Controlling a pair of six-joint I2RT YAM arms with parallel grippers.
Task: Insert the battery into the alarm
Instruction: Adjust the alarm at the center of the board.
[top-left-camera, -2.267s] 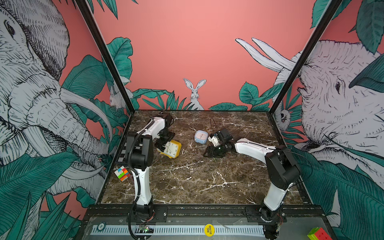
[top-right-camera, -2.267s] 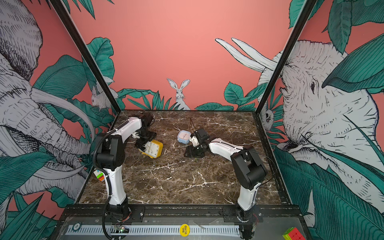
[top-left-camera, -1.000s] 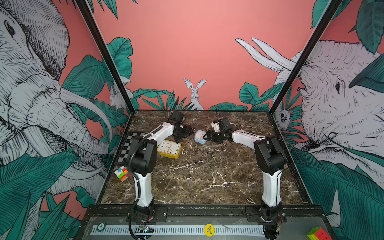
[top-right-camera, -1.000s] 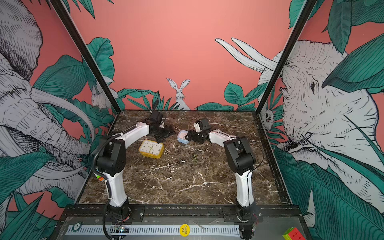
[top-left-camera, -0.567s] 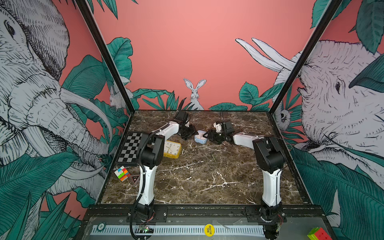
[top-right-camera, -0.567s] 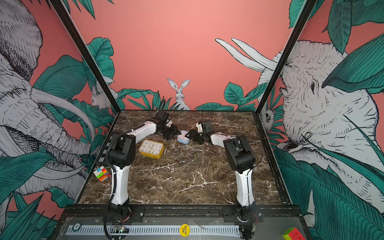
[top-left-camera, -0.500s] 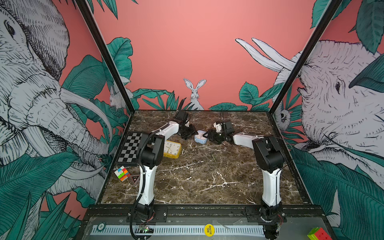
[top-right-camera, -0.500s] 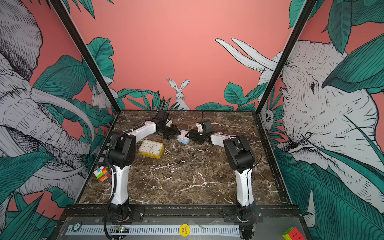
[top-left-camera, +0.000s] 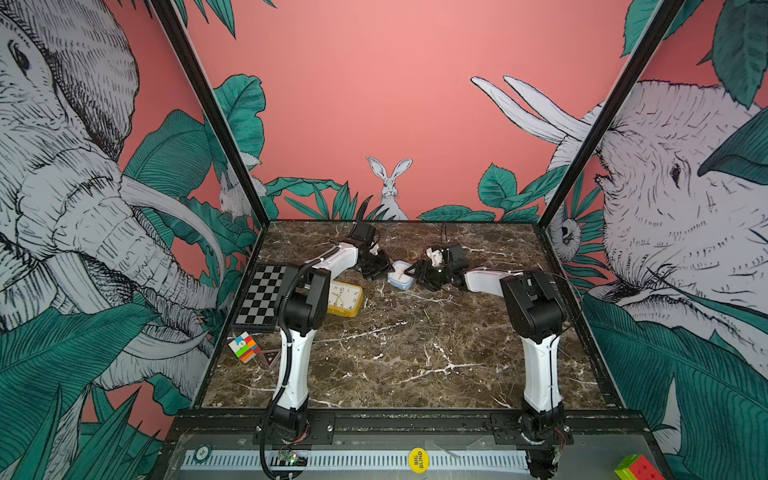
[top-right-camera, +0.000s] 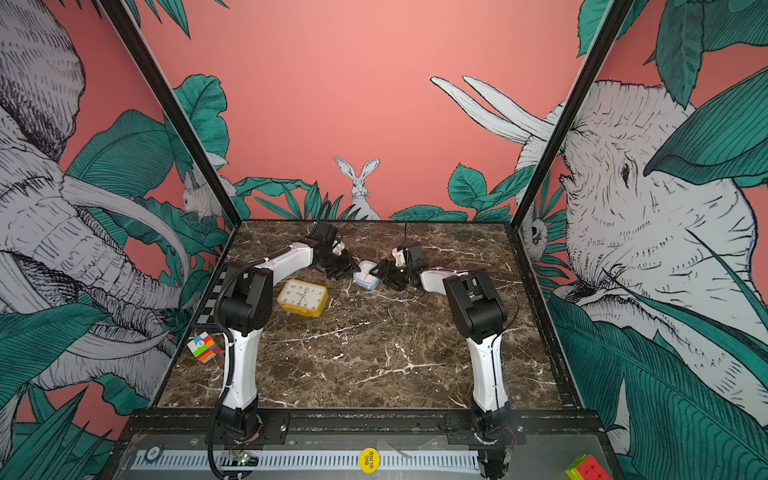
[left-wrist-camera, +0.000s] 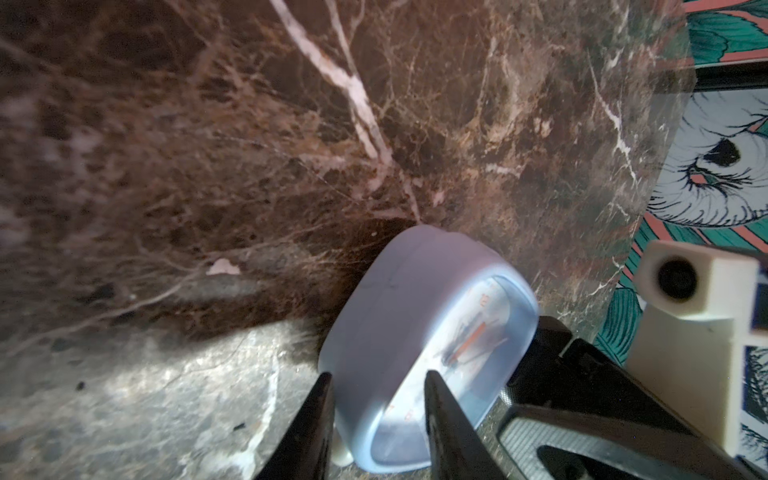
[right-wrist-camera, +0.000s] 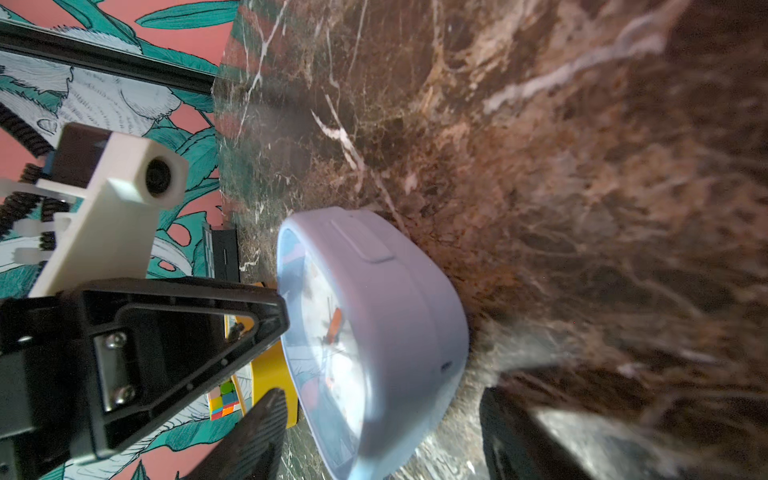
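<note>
A: Left edge first. Entry?

B: A checkerboard (top-left-camera: 262, 299) lies flat along the left edge of the table (top-left-camera: 415, 353). A colour cube (top-left-camera: 244, 347) sits just near of it, at the same edge.

A: Next to the right?

B: The yellow alarm clock (top-right-camera: 303, 296) is on its back with the dial up, left of centre. It is free of both sets of fingers.

A: Left arm?

B: The left gripper (top-left-camera: 380, 270) is low over the table at far centre, extended from the left. Its fingers (left-wrist-camera: 320, 415) are closed onto the blue alarm clock (top-left-camera: 400, 277). In the left wrist view one finger lies against the back shell and the other across the dial glass. In the right wrist view a fingertip touches the rim of the dial.

A: Where exactly is the blue clock?

B: It is at far centre of the table, between the two grippers and to the far right of the yellow one. It is roughly flat, and the pale dial shows in both top views. A shadow lies close under it, but I cannot tell whether the base rests on the table.

A: Right arm?

B: The right gripper (top-left-camera: 415, 277) is extended from the right, at the clock's right end. Its fingers (right-wrist-camera: 257, 436) stand wide, one on the dial side and one on the back side. A slim gap shows at each, so they are spread and not clamped.
</note>
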